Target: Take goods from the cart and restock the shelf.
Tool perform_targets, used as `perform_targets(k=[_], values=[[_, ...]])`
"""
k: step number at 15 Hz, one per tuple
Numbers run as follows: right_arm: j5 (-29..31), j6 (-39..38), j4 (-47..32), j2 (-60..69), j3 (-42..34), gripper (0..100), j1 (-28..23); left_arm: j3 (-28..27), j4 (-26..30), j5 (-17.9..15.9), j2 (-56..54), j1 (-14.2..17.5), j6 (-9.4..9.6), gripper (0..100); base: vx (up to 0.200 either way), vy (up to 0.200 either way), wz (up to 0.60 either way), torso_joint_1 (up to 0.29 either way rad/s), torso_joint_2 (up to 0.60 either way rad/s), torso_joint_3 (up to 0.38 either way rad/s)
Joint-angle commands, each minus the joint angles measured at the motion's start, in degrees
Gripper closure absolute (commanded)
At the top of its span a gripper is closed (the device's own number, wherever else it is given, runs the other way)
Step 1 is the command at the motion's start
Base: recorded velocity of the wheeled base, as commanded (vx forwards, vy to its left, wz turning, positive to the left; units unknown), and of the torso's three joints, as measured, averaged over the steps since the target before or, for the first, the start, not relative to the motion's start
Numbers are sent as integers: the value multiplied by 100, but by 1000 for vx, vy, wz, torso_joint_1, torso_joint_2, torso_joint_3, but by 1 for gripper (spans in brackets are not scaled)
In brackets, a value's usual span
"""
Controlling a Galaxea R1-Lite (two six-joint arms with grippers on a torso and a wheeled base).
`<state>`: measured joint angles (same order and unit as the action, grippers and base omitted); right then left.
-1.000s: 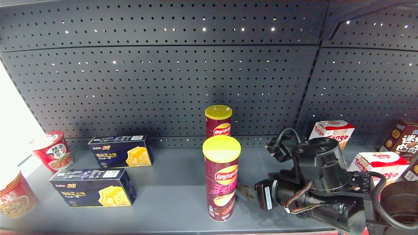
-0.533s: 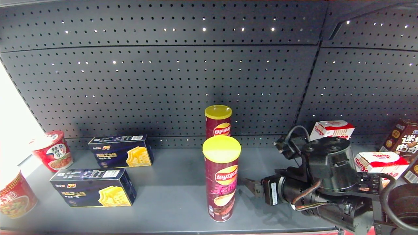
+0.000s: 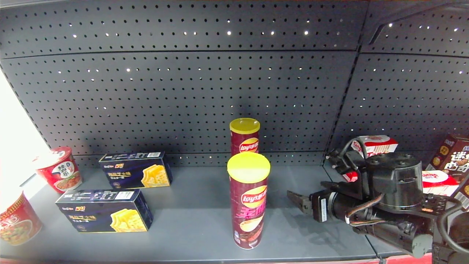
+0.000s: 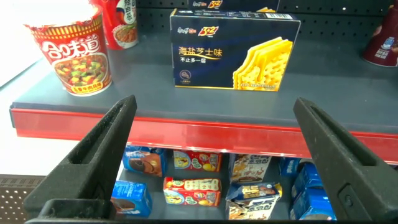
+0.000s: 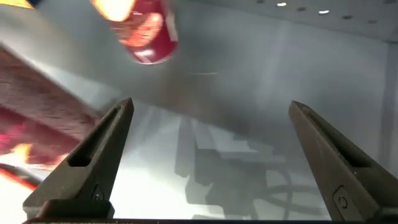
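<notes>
Front can (image 3: 248, 205) stands shelved, right gripper (image 3: 297, 201) wide open and empty beside it; fetching 1 more likely comes next.

dark perforated back panel (image 3: 183, 91), bright glare (image 3: 11, 121) at left

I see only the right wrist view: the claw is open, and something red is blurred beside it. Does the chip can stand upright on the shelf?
Observer: Yes. In the head view the front chip can stands upright on the shelf, apart from the right claw.
Operator: Is anything behind it?
Observer: A second can stands upright directly behind it, farther back.
Operator: And the left claw?
Observer: The left claw is open before the shelf's front edge, facing a blue cracker box.
</notes>
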<state>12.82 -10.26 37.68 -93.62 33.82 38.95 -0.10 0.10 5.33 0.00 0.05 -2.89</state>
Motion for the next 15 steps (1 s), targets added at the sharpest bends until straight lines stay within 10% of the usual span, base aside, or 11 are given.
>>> perform_targets(k=[1,10,15], values=[[-26,33,-15,239,-24,0,-107,1,-1,3,0,4,-1,0,0,0,0,0,0,0],[-272,341,-121,2138,-516,0,-10,1,-1,3,0,4,-1,0,0,0,0,0,0,0],[-650,534,-1650,4467,-771,0,-502,1,-1,3,0,4,-1,0,0,0,0,0,0,0]])
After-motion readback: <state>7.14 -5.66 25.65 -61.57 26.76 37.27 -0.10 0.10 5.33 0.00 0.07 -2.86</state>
